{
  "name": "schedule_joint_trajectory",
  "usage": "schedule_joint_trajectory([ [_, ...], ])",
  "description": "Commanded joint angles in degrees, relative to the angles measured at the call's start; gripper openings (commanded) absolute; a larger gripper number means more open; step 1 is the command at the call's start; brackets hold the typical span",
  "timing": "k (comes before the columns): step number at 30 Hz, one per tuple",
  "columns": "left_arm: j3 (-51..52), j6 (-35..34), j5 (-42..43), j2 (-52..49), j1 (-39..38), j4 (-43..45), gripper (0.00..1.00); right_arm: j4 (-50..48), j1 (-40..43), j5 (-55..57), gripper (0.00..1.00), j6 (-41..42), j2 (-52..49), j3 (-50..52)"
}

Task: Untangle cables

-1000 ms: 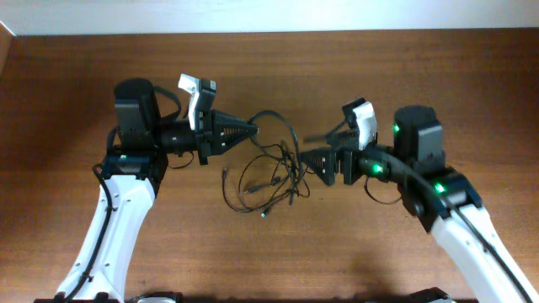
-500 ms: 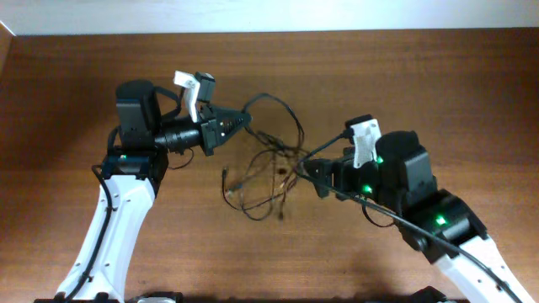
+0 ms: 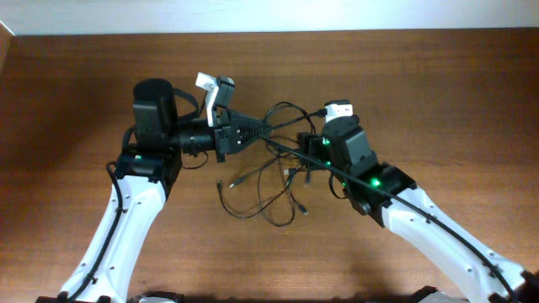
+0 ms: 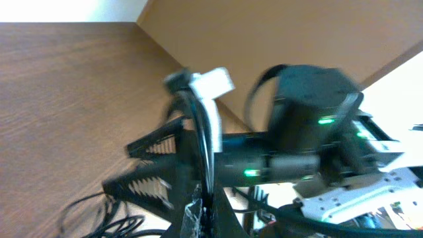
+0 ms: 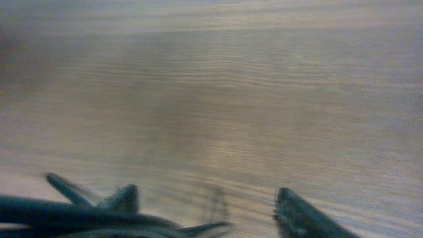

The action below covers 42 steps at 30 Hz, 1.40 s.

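Overhead: on a brown wood-grain counter (image 3: pixel 84 84), thin black cables (image 3: pixel 268 192) lie in loose loops at centre. The left fingers (image 3: pixel 249 131), at 11 o'clock of the tangle, pinch a raised strand. The right fingers (image 3: pixel 309 151) sit at 2 o'clock.
Left wrist: the right fingers are serrated wedges, spread apart.
Right wrist, blurred: dark tips apart, gripping nothing.

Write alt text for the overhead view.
Two grippers meet at the far edge of a tangle of thin black cables on a wooden table. The left gripper, closed to a point, reaches into it; the right gripper faces it.
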<state>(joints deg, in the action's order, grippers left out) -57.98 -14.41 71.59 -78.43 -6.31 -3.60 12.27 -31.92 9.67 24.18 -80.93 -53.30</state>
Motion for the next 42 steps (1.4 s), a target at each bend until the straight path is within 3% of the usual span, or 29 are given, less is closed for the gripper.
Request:
schedule_joint_trajectory([
  [1,-0.4,-0.1,1.2,2.7,0.9,0.5,0.0,2.2,0.2,12.2,0.04,0.3,2.2,-1.7],
  [2,-0.4,-0.1,-1.2,2.8,1.2,0.3,0.0,3.7,0.2,10.2,0.04,0.2,4.2,-3.2],
  [5,-0.3,-0.1,-14.0,2.8,0.4,-3.0,0.0,5.4,0.1,-9.5,0.04,-1.4,13.9,-8.1],
  [8,-0.3,-0.1,-19.7,2.8,-2.5,-5.0,0.09,2.7,0.1,-24.7,0.04,-3.2,19.6,-9.5],
  [10,-0.3,-0.1,-28.7,2.8,-5.5,-7.5,0.16,3.8,0.1,-21.4,0.04,-11.9,21.7,-9.5],
  [11,-0.3,-0.1,-30.9,2.8,-6.2,-8.1,0.15,4.0,0.1,-21.0,0.04,-11.2,21.7,-9.5],
  [12,-0.3,-0.1,-34.1,2.8,-7.3,-9.1,0.09,3.1,0.0,-25.8,0.04,-10.7,21.7,-9.5],
  [15,-0.3,-0.1,-40.0,2.4,-9.9,-11.3,0.06,-2.5,-0.4,-38.7,0.04,-12.5,21.7,-9.5],
  [19,-0.3,-0.1,-47.5,-0.2,-14.3,-11.5,0.0,-4.7,-0.4,-42.3,0.04,-13.5,21.9,-9.6],
  [21,-0.3,-0.1,-59.7,-2.1,-15.7,-12.7,0.0,-3.4,0.1,-40.7,0.04,-15.5,22.1,-9.9],
  [23,-0.3,-3.3,-88.3,-4.0,-15.1,-15.7,0.0,5.1,1.2,-25.8,0.04,-16.5,23.6,-12.1],
  [24,-0.3,-7.3,-97.2,-4.3,-14.3,-16.8,0.0,8.5,1.2,-18.9,0.04,-16.5,24.2,-13.1],
  [26,-0.3,-13.5,-108.8,-4.1,-10.8,-18.4,0.0,15.7,1.2,-0.8,0.04,-15.6,25.4,-15.4],
  [27,-0.3,-14.8,-109.3,-3.8,-8.8,-18.4,0.0,18.2,1.2,7.7,0.04,-13.4,25.8,-16.3],
  [29,-0.3,-22.8,-104.9,-3.0,-5.0,-18.8,0.0,19.2,1.2,12.7,0.04,-12.6,26.3,-16.5],
  [30,-0.3,-25.3,-97.9,-2.6,-3.7,-18.5,0.0,19.3,1.2,11.8,0.04,-12.8,26.4,-16.5],
  [32,-0.3,-25.4,-74.9,-2.3,-1.7,-15.2,0.0,19.3,1.2,9.2,0.04,-13.5,26.4,-16.5],
  [33,-0.3,-22.6,-62.4,-2.4,-1.3,-12.1,0.0,19.2,1.2,8.5,0.04,-13.5,25.9,-16.5],
  [35,-0.3,-6.6,-35.1,-2.4,-1.4,-3.7,0.0,19.4,1.2,7.0,0.04,-13.4,24.7,-16.5],
  [36,-0.3,-3.8,-25.0,-2.4,-1.4,-0.8,0.0,19.8,1.2,5.4,0.05,-13.4,24.0,-16.5],
  [38,-0.3,-3.8,-11.8,-2.4,-1.4,4.2,0.0,21.1,1.2,1.1,0.33,-13.2,22.7,-16.5],
  [39,-0.3,-3.8,-6.5,-2.3,-1.3,6.6,0.0,21.9,1.2,-1.0,0.56,-12.7,21.9,-16.5],
  [40,-0.3,-3.8,-0.3,-2.3,-1.1,9.9,0.0,22.6,1.2,-2.0,0.68,-11.6,21.2,-16.5],
  [42,-0.3,-3.8,12.3,-2.3,-0.1,21.0,0.0,24.9,1.2,-2.0,0.79,-7.6,19.6,-16.5],
])
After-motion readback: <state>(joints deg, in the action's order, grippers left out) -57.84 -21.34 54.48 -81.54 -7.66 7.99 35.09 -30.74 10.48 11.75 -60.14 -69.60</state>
